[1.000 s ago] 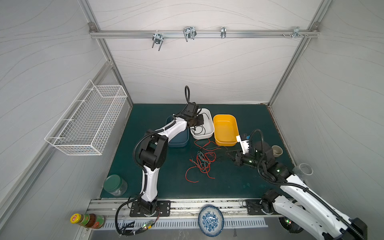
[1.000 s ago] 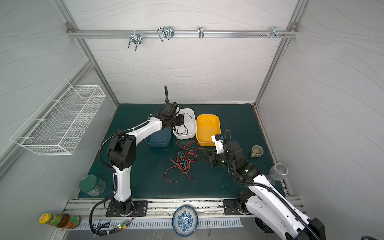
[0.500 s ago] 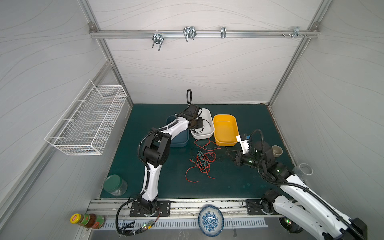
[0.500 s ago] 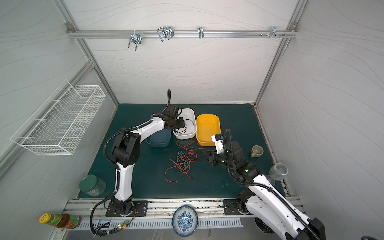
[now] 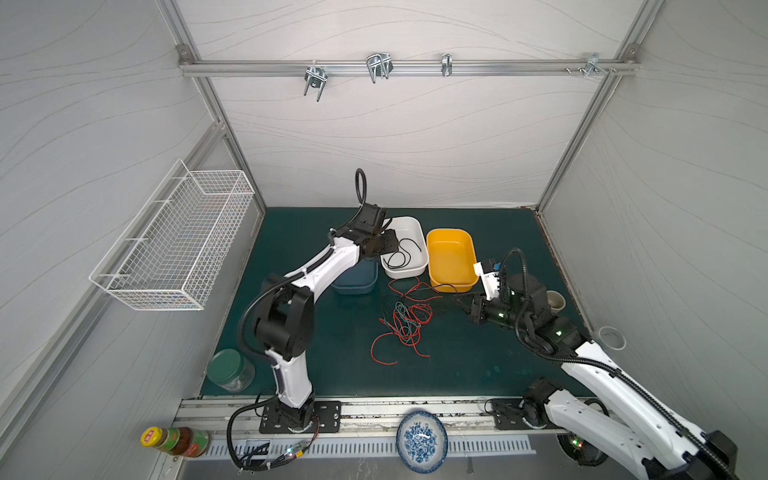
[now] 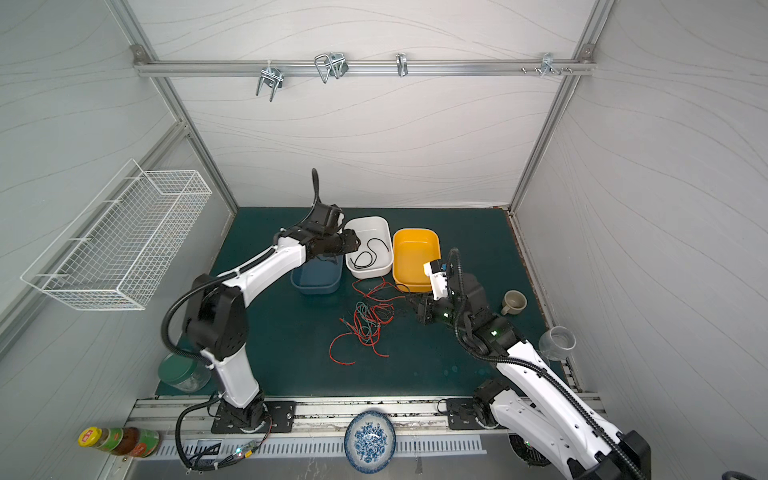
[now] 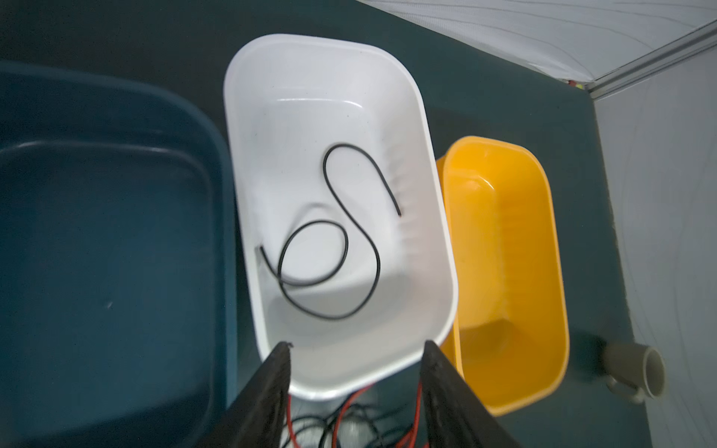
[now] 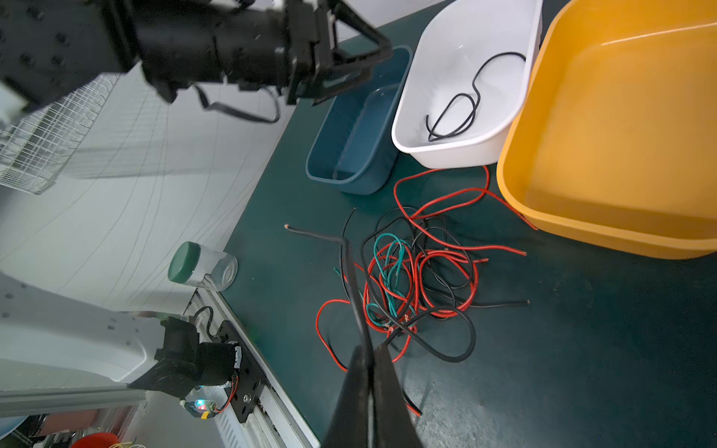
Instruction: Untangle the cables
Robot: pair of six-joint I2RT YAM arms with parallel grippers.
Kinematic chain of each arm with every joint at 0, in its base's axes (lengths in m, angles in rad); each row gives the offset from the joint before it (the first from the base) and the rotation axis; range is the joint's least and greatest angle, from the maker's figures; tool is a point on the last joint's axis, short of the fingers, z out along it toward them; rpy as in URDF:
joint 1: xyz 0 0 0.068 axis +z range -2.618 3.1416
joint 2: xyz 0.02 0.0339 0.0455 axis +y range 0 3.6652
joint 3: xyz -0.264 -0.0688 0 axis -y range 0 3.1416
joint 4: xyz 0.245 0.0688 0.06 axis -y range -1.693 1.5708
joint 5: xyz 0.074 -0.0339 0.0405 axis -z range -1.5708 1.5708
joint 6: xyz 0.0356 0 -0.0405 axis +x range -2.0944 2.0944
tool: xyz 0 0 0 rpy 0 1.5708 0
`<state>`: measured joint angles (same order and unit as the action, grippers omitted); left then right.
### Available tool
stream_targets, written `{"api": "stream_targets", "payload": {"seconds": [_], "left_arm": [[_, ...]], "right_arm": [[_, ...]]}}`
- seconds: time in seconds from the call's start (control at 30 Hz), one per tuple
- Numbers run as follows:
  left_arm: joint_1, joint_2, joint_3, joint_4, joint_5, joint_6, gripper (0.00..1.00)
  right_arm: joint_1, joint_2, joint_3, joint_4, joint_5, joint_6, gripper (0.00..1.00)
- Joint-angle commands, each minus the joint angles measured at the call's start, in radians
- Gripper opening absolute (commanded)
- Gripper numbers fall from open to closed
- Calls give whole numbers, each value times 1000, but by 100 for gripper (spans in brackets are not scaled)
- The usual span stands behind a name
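The cables lie as a tangle of red, black and teal-green wires on the green mat, also seen in the right wrist view. One separate black cable lies coiled inside the white tub. My left gripper hovers open above the near end of that tub, with nothing between its fingers. It shows in both top views. My right gripper is shut on a black cable leading out of the tangle, just right of the pile.
A blue tub and a yellow tub flank the white one. A mug and a clear cup stand at the right, and a green-lidded jar at the front left. A wire basket hangs on the left wall.
My left gripper has opened over the white tub and the black cable now lies loose inside it. The right arm has risen slightly, keeping its grip.
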<state>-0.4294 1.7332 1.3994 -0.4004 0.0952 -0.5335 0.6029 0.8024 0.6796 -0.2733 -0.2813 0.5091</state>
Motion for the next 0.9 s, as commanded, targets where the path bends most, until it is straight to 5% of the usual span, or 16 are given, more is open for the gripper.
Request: {"api": "stream_targets", "payload": {"seconds": [0.0, 0.4, 0.87], "left_arm": [[-2, -140, -164, 74, 9, -105, 56], [-197, -547, -565, 58, -112, -219, 56], [-398, -470, -750, 214, -244, -327, 56]], "right_arm": [[8, 19, 63, -44, 19, 19, 0], [14, 148, 312, -161, 24, 19, 0], [23, 284, 582, -297, -25, -44, 0]]}}
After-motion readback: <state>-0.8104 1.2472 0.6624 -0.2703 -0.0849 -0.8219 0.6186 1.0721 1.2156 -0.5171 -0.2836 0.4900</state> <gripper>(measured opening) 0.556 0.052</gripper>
